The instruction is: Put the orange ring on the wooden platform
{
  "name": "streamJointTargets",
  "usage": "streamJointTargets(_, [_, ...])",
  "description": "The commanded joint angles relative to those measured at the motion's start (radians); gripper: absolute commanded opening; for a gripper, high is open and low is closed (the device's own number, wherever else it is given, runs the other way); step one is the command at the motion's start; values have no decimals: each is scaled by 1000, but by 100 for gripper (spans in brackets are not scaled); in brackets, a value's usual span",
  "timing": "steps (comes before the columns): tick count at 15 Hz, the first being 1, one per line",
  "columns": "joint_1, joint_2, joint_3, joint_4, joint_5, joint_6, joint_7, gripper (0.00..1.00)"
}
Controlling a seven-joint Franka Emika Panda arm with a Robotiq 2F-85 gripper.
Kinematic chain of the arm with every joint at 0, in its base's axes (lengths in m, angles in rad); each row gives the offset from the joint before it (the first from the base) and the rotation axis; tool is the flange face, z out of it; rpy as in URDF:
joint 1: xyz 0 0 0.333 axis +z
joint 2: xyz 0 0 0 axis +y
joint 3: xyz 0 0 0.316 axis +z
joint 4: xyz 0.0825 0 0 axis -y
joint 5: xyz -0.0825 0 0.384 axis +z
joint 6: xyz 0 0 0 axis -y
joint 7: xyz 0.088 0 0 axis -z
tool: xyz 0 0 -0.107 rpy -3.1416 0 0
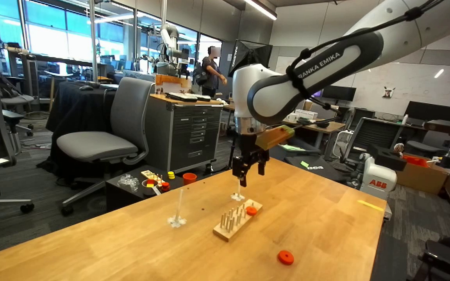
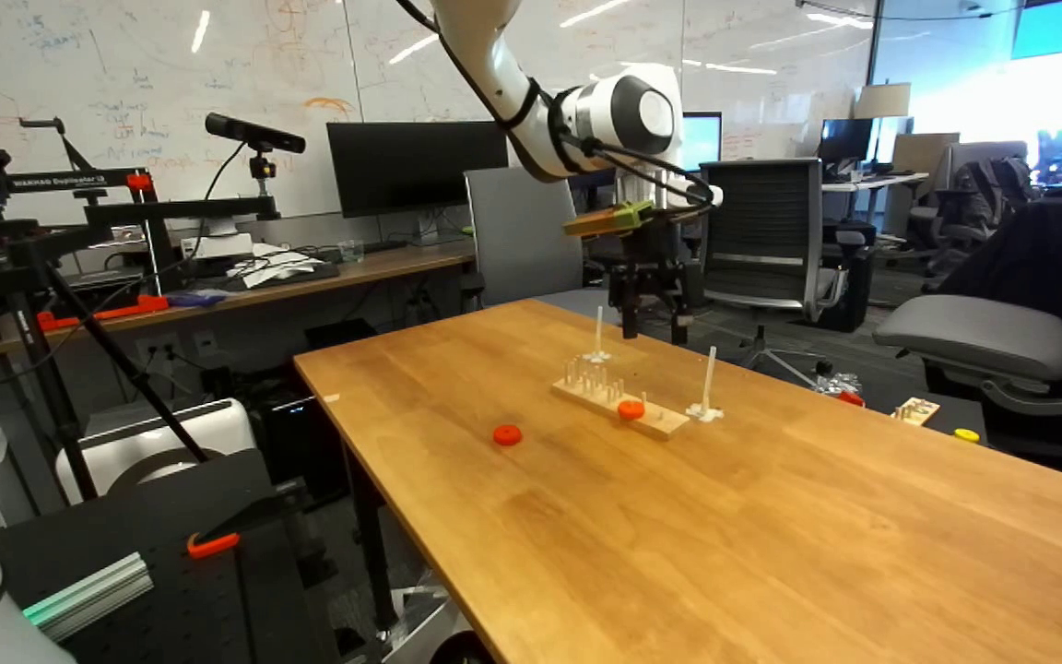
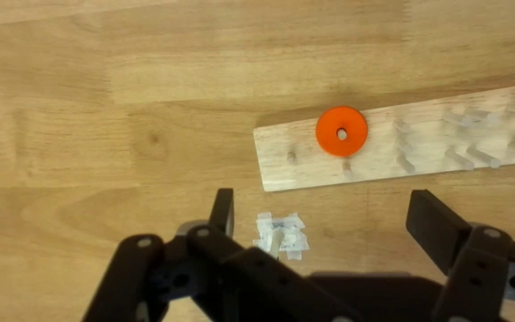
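Glare from the back windows blots out much of what lies behind, and the face of a standing person is blurred. Over the table, the gripper stands with jaws spread wide, holding nothing. Lower down, the orange ring sits around a peg on the wooden platform; whether its underside meets the wood, I cannot tell. One end of the platform runs out of the wrist view, where the gripper itself hides part of a pale taped rod. Apart from the platform lies a redder disc. Small pieces on a low dark stand are hard to make out.
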Motion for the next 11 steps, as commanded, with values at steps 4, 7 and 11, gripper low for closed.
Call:
streamJointTargets(4, [1, -112, 0, -10, -15, -172, -30, 100])
streamJointTargets(7, [3, -110, 4, 28, -18, -318, -42, 100])
streamJointTargets(11, [-5, -93, 8, 11, -11, -237, -19, 100])
